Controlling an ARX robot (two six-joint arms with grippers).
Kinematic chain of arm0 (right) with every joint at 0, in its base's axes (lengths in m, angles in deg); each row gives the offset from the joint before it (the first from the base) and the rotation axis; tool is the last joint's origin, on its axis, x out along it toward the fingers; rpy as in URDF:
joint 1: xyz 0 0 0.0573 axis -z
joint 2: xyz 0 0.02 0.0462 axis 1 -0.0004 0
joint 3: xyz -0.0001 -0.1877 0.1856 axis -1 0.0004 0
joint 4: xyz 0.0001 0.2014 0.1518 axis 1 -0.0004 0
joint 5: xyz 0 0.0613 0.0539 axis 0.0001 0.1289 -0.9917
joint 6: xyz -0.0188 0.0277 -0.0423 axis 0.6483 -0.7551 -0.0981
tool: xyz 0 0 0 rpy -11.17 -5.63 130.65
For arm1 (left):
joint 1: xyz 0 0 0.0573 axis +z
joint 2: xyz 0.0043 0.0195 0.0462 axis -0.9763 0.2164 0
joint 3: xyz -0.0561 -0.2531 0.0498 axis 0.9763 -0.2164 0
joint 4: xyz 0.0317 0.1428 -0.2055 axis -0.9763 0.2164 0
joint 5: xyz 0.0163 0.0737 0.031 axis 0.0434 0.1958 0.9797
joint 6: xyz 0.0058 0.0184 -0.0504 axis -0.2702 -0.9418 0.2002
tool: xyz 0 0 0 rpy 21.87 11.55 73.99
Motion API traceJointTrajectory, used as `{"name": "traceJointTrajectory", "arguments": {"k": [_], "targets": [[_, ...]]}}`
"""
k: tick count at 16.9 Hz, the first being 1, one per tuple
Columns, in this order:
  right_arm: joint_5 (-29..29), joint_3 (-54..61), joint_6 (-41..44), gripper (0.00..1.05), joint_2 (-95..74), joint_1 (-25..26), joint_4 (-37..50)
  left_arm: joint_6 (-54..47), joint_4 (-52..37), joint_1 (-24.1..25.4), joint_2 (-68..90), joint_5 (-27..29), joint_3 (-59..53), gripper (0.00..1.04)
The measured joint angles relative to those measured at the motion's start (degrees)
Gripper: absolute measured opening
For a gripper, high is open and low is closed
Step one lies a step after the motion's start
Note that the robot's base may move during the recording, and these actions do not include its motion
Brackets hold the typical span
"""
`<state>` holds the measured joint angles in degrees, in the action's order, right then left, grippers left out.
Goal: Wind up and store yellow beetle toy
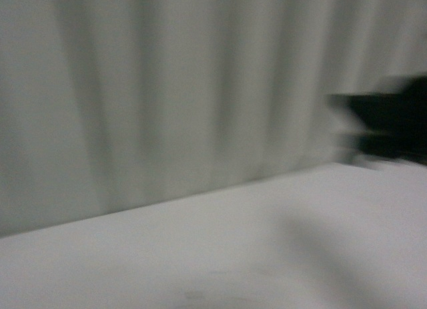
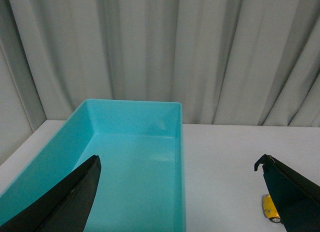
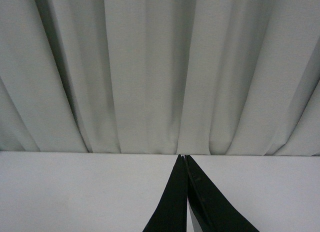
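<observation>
The left pincer (image 2: 177,161) is released near the bin (image 2: 130,119), the beetle (image 2: 270,208) beside it on the worktop (image 2: 220,152); the right pincer (image 3: 184,157), at 3 o'clock in front, is clenched empty.

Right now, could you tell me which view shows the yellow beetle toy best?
The left wrist view: the yellow beetle toy lies on the table, half hidden by a pincer finger. Front and right wrist views miss it.

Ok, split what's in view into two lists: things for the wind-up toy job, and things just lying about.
For the job:
yellow beetle toy, on the table beside the bin
turquoise bin, likely where the toy gets stored
left end effector, open
right end effector, shut

Just there:
white table
grey curtain
</observation>
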<state>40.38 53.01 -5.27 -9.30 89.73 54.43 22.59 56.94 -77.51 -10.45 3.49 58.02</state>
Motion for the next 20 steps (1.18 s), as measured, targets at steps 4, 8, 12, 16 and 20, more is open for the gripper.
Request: {"name": "traceJointTrajectory", "arguments": {"k": [4,8,12,16,20], "targets": [[0.04,6.36,-0.09,0.02,7.85,0.00,-1.60,0.00,0.00,0.00,0.00,-0.02,0.00,0.98],[0.04,10.12,-0.22,0.02,16.26,0.00,-5.97,0.00,0.00,0.00,0.00,-0.02,0.00,0.98],[0.02,12.28,-0.22,0.02,23.96,0.00,-11.39,0.00,0.00,0.00,0.00,0.00,0.00,0.98],[0.07,14.34,-0.24,0.02,29.53,0.00,-14.10,0.00,0.02,0.00,0.00,-0.02,0.00,0.98],[0.07,14.34,-0.24,0.02,36.28,0.00,-20.72,0.00,0.00,0.00,0.00,-0.02,0.00,0.98]]}}
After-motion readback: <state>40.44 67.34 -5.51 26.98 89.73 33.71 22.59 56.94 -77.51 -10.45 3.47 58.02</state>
